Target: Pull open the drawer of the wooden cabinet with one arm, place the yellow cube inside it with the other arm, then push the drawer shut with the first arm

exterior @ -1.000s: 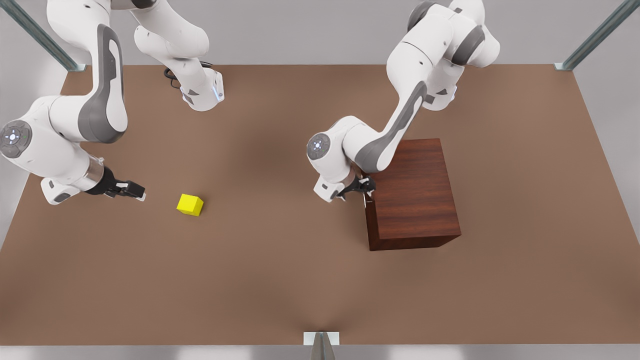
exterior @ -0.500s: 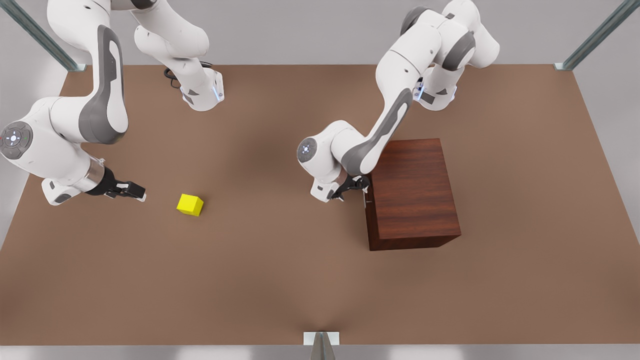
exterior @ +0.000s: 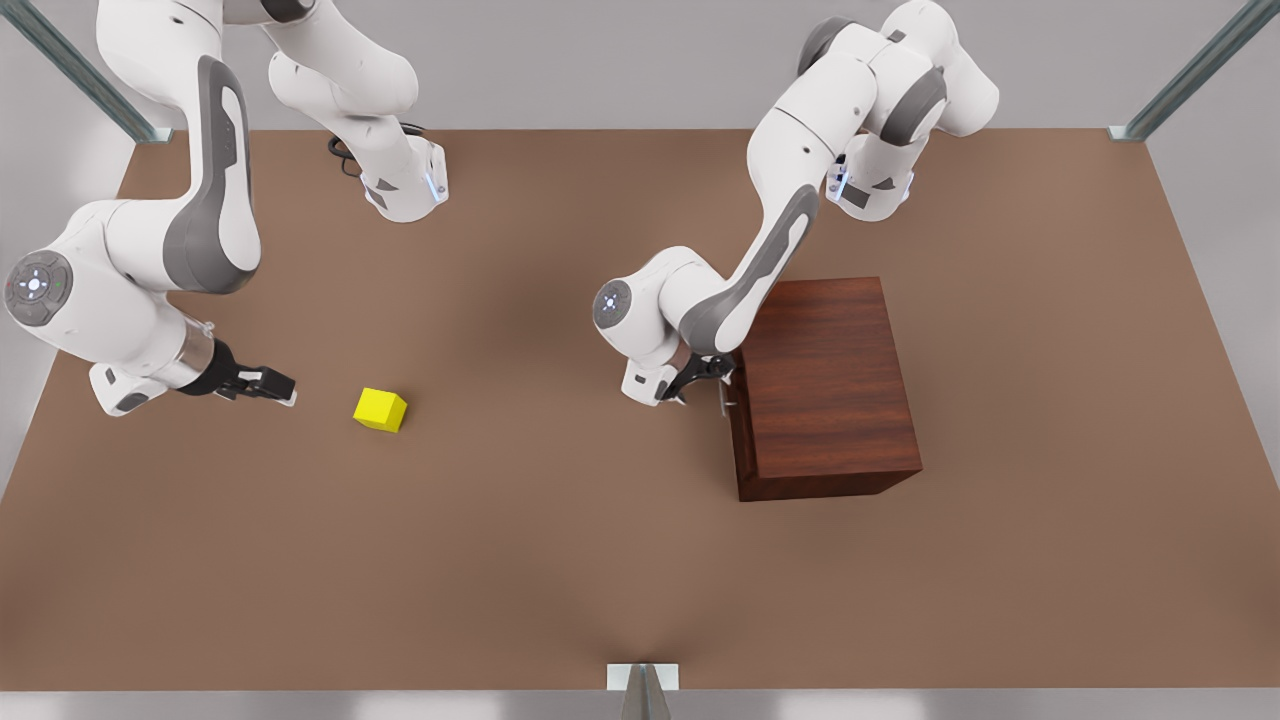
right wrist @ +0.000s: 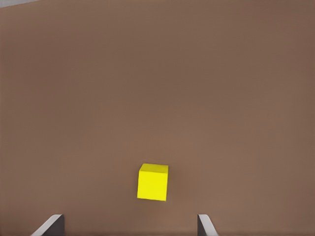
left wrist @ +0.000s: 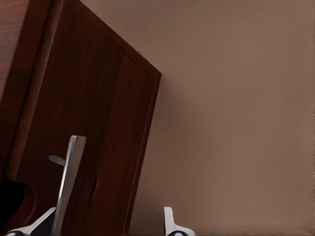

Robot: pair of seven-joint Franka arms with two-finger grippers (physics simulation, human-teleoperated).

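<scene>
On the brown table [exterior: 560, 560], the left gripper [exterior: 712, 385] stands open around the thin silver handle [left wrist: 68, 182] of the dark wooden cabinet [exterior: 830, 390]. The right gripper [exterior: 272, 386], open and empty, is near the small yellow cube [exterior: 380, 409].

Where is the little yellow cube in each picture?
Front view: the yellow cube sits on the brown table, toward the front view's left, just ahead of the right gripper.
Right wrist view: the cube lies apart from the open fingertips.
Left wrist view: not there.
Shared landmark: the table.
</scene>
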